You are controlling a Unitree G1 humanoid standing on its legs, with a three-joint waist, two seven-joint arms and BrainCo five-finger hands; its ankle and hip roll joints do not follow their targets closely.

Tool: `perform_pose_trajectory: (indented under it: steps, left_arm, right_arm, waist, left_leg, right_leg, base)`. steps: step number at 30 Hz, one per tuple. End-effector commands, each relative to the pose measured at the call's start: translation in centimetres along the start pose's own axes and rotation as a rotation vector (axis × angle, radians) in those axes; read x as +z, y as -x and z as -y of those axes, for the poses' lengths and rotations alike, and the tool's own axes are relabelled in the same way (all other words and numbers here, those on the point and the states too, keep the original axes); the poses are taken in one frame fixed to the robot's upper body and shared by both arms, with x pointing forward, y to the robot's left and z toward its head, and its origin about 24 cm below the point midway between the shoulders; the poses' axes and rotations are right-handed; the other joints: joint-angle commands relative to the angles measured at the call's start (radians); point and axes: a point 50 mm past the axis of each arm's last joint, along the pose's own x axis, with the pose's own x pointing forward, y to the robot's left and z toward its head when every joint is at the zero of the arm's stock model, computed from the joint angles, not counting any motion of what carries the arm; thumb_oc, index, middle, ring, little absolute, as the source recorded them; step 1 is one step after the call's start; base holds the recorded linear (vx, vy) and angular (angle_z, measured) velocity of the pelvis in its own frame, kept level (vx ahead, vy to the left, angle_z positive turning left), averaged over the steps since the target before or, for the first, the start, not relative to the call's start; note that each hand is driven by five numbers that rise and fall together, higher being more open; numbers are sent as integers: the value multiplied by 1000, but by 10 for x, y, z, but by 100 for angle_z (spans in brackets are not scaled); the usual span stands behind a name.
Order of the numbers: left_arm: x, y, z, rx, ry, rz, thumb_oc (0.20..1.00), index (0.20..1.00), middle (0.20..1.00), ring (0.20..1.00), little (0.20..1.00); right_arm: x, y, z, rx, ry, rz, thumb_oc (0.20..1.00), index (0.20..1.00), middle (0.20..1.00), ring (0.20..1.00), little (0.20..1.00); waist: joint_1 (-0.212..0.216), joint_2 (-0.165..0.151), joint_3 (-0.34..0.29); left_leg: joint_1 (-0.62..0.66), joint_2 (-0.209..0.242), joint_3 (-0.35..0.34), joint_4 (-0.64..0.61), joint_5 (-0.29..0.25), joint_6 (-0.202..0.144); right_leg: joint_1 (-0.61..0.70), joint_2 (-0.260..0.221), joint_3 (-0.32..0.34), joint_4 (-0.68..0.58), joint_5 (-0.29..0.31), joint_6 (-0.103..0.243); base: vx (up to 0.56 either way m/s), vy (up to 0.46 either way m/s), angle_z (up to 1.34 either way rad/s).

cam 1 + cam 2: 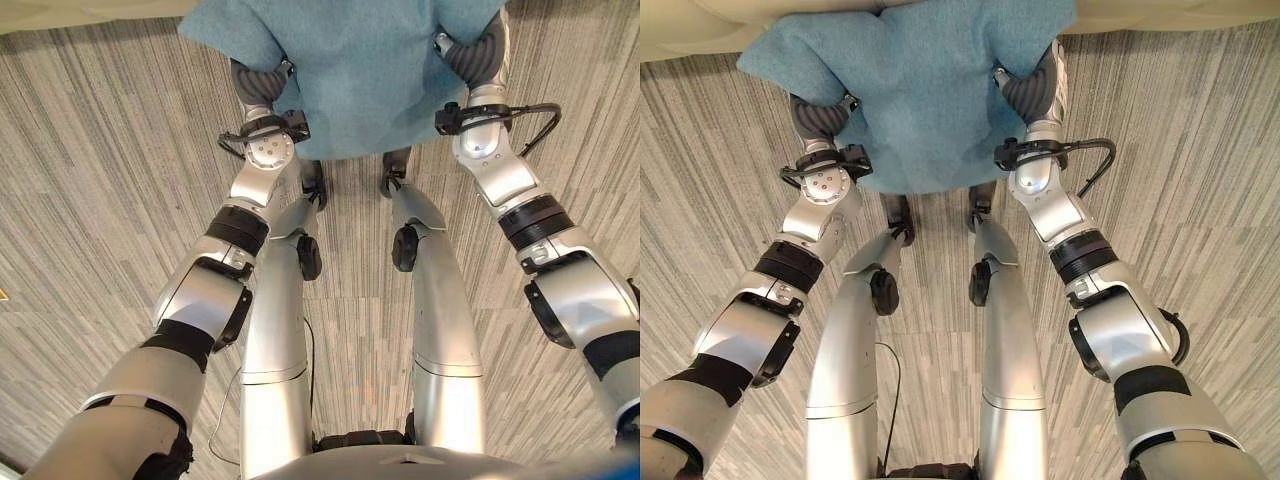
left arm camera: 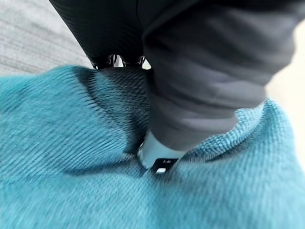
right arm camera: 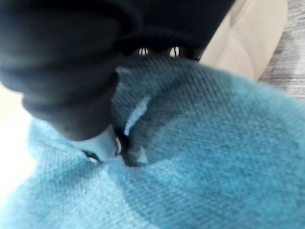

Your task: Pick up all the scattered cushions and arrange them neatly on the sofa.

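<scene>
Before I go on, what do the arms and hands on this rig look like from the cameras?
Both arms are silver-grey shells broken by black bands at the joints. Each wrist carries a black collar with a black cable looping off it, largest by the right robot hand. The left robot hand and the right are wrapped in dark ribbed covers. A dark ribbed finger with a silver tip shows close up in each wrist view.

even bright light; wrist views blurred close up, edges bowed.
</scene>
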Motion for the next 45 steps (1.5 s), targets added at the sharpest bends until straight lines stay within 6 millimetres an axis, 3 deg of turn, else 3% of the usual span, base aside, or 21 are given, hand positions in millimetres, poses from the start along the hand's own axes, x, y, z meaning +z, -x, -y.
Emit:
perform_pose_trajectory:
  steps: [1, 5, 6, 9, 14, 18, 22, 24, 25, 27, 30, 31, 35, 37, 39, 41, 43, 45]
  left_arm:
    - [51, 31, 51, -234, 223, 295, 200, 200, 200, 200, 200]
    - [36, 45, 33, -257, 172, 295, 200, 200, 200, 200, 200]
    - [27, 54, 28, -277, 152, 288, 200, 200, 200, 200, 200]
    - [14, 74, 21, -313, 126, 277, 200, 200, 200, 200, 200]
    - [-11, 117, -11, -366, 60, 226, 200, 200, 200, 200, 200]
    - [-16, 129, -29, -371, 26, 204, 200, 200, 200, 200, 200]
    - [-18, 140, -43, -357, 18, 182, 200, 200, 200, 200, 200]
    - [-17, 143, -43, -356, 23, 178, 200, 200, 200, 200, 200]
    - [-21, 147, -43, -363, 25, 157, 200, 200, 200, 200, 200]
    - [-25, 149, -41, -372, 10, 131, 200, 200, 200, 200, 200]
    - [-29, 155, -43, -387, -14, 106, 200, 200, 200, 200, 200]
    - [-29, 155, -43, -387, -14, 106, 200, 200, 200, 200, 200]
    - [-35, 158, -56, -377, -55, 65, 200, 200, 200, 200, 200]
    - [-37, 159, -57, -371, -55, 56, 200, 200, 200, 200, 200]
    - [-39, 161, -61, -360, -46, 39, 200, 200, 200, 200, 200]
    - [-41, 162, -61, -355, -29, 24, 200, 200, 200, 200, 200]
    - [-41, 162, -60, -369, -20, 24, 200, 200, 200, 200, 200]
    - [-43, 164, -57, -386, -19, 15, 200, 200, 200, 200, 200]
  right_arm:
    - [71, 14, -28, 44, -267, 310, 200, 200, 200, 200, 200]
    - [50, 36, -25, 75, -289, 264, 200, 200, 200, 200, 200]
    - [41, 49, -24, 88, -310, 242, 200, 200, 200, 200, 200]
    - [25, 74, -20, 112, -317, 201, 200, 200, 200, 200, 200]
    - [2, 129, 0, 146, -333, 124, 200, 200, 200, 200, 200]
    - [0, 144, 13, 149, -330, 117, 200, 200, 200, 200, 200]
    - [5, 155, 29, 137, -290, 147, 200, 200, 200, 200, 200]
    - [6, 156, 32, 139, -279, 156, 200, 200, 200, 200, 200]
    - [3, 159, 35, 132, -255, 140, 200, 200, 200, 200, 200]
    - [-3, 163, 39, 118, -238, 103, 200, 200, 200, 200, 200]
    - [-8, 165, 35, 129, -251, 62, 200, 200, 200, 200, 200]
    - [-8, 165, 35, 129, -251, 62, 200, 200, 200, 200, 200]
    - [-6, 165, 32, 123, -279, 58, 200, 200, 200, 200, 200]
    - [-5, 167, 32, 123, -285, 55, 200, 200, 200, 200, 200]
    - [-6, 167, 34, 126, -276, 58, 200, 200, 200, 200, 200]
    - [-8, 168, 37, 118, -272, 52, 200, 200, 200, 200, 200]
    - [-10, 170, 40, 108, -266, 41, 200, 200, 200, 200, 200]
    - [-13, 174, 43, 104, -253, 28, 200, 200, 200, 200, 200]
  waist:
    - [1, 54, -231]
    - [0, 58, -245]
    - [2, 58, -250]
    - [6, 57, -264]
    - [3, 48, -285]
    - [-4, 44, -298]
    - [-16, 20, -333]
    - [-16, 13, -344]
    - [-24, 13, -359]
    - [-24, 10, -377]
    - [-15, 18, -407]
    - [-13, 17, -406]
    - [8, 27, -385]
    - [4, 28, -384]
    - [-3, 24, -390]
    - [-24, 10, -387]
    - [-38, 4, -387]
    - [-47, -1, -395]
  left_leg:
    - [-38, -4, -113, -56, -9, -63]
    - [102, 3, -128, -127, 1, -76]
    - [168, 10, -129, -179, 42, -78]
    - [321, 3, -138, -265, 56, -92]
    - [718, 13, -143, -385, 71, -125]
    - [870, 23, -131, -410, 62, -131]
    - [985, 39, -105, -324, 22, -144]
    - [1000, 40, -97, -299, 29, -146]
    - [1041, 58, -61, -333, 24, -137]
    - [1074, 61, -21, -388, 30, -121]
    - [1184, 12, -19, -508, 2, -84]
    - [1187, 11, -16, -511, 3, -83]
    - [1253, -24, 0, -573, -16, -29]
    - [1273, -31, -8, -585, -26, -28]
    - [1289, -42, -17, -599, -33, -28]
    - [1309, -58, -43, -600, -54, -34]
    - [1311, -65, -68, -591, -66, -39]
    - [1317, -69, -74, -582, -80, -51]
  right_leg:
    - [2, 17, 17, 166, -184, 112]
    - [136, 7, 2, 108, -187, 109]
    - [196, 0, -15, 60, -155, 99]
    - [331, -3, -30, -11, -155, 99]
    - [762, 9, -91, -207, -169, 91]
    - [945, 24, -104, -284, -170, 88]
    - [1146, 48, -101, -359, -190, 71]
    - [1192, 46, -108, -381, -193, 70]
    - [1230, 41, -122, -394, -194, 74]
    - [1265, 30, -133, -415, -182, 90]
    - [1294, 10, -104, -415, -161, 140]
    - [1294, 9, -101, -414, -162, 140]
    - [1204, -29, -52, -156, -114, 203]
    - [1180, -12, -35, -154, -122, 191]
    - [1159, 28, -13, -246, -128, 170]
    - [1114, 72, 23, -382, -77, 169]
    - [1122, 87, 60, -420, -65, 176]
    - [1162, 95, 71, -452, -57, 161]
  base:
    - [-1, -14, -6]
    - [2, -27, 0]
    - [-11, -41, 3]
    - [16, -61, 3]
    - [106, -107, 13]
    - [102, -67, 7]
    - [134, -63, 6]
    - [149, -7, 13]
    - [175, 57, 22]
    - [238, 178, 37]
    - [234, 234, 3]
    - [180, 268, -27]
    - [107, 243, -44]
    - [139, 90, -11]
    - [209, 16, -4]
    - [223, -79, 0]
    - [184, -102, 41]
    - [156, -97, 87]
